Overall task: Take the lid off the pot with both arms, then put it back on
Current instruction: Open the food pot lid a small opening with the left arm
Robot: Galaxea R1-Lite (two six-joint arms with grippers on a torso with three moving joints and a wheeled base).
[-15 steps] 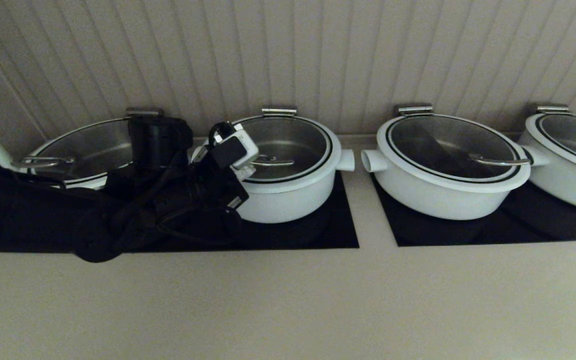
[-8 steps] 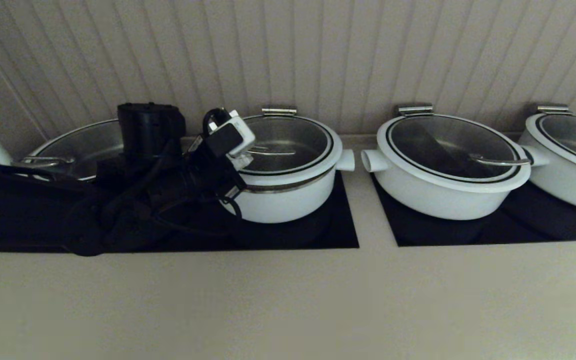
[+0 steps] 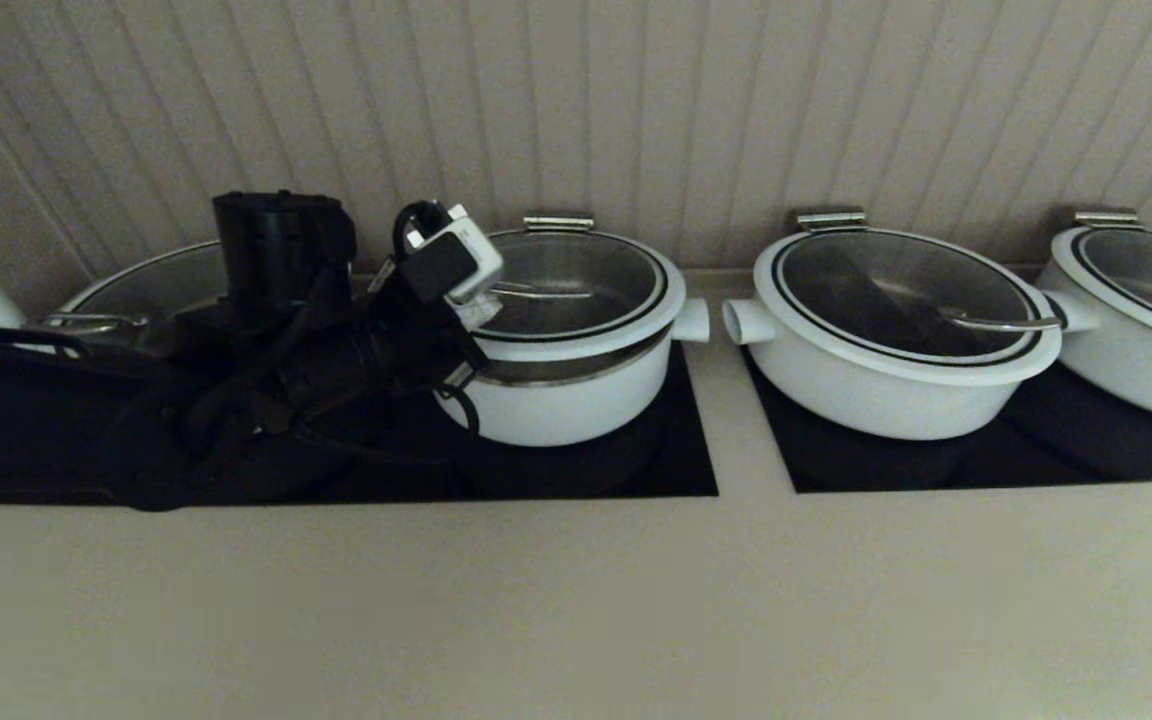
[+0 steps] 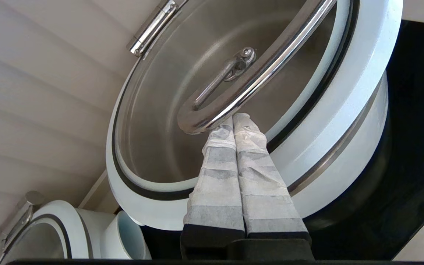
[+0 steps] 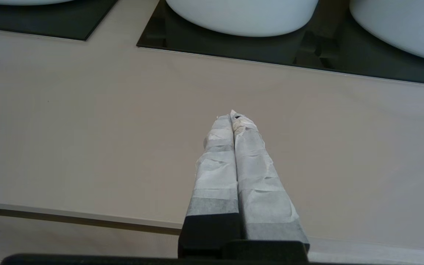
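**Lid tilted up off a white pot by the left claw**

A row of white pots sits on black glass panels set into a beige surface, against a ribbed wall. The landmark is the pot second from the left.

Its lid is hinged at the wall side by a metal clip. The lid's front edge stands clear of the pot, so a band of steel rim shows between lid and white body. A second ago the lid lay flat on the pot; half a second ago only a thin gap showed, and the gap is wider now.

The left claw reaches in from the pot's left side. Its two taped fingers are pressed together, with their tips under the curved steel handle on the lid, touching it. The arm and its wrist camera sit higher than before.

The right claw hangs over bare surface in front of the pots, well apart from the lid, its taped fingers closed on nothing.
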